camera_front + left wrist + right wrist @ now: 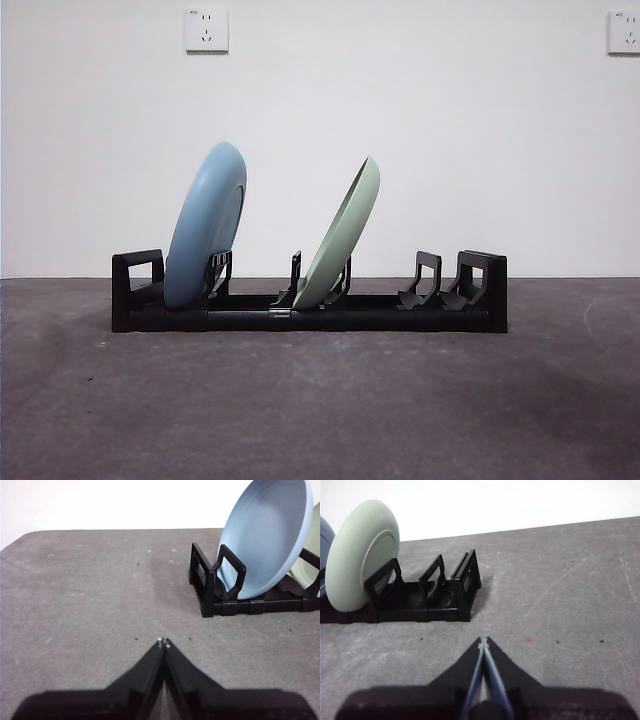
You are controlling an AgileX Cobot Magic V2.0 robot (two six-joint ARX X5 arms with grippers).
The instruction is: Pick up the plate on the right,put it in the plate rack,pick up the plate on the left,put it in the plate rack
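Plate rack: the black plate rack [310, 305] lies lengthwise across the middle of the grey table [320, 410], low and long, with boxy end pieces at its left and right ends and pairs of curved prongs between them.
Blue plate: the blue plate [205, 225] stands on edge in the slot at the rack's left end, just beside the left end piece, tilted with its top leaning to the right against a prong.
Green plate: the green plate [342, 235] stands on edge in a slot near the rack's middle, leaning to the right more steeply than the blue one; the two plates are apart in the front view.
Free slots: the two prong pairs at the rack's right end hold nothing.
Left gripper: the left gripper [163, 642] hovers over bare table off the rack's left end, its fingers pressed together to a point, holding nothing.
Right gripper: the right gripper [483, 641] hovers over bare table off the rack's right end, its fingers likewise pressed together, holding nothing.
Background: a white wall [420, 130] rises behind the table, with one socket [206, 29] high on the left and another socket [624, 32] at the right edge.
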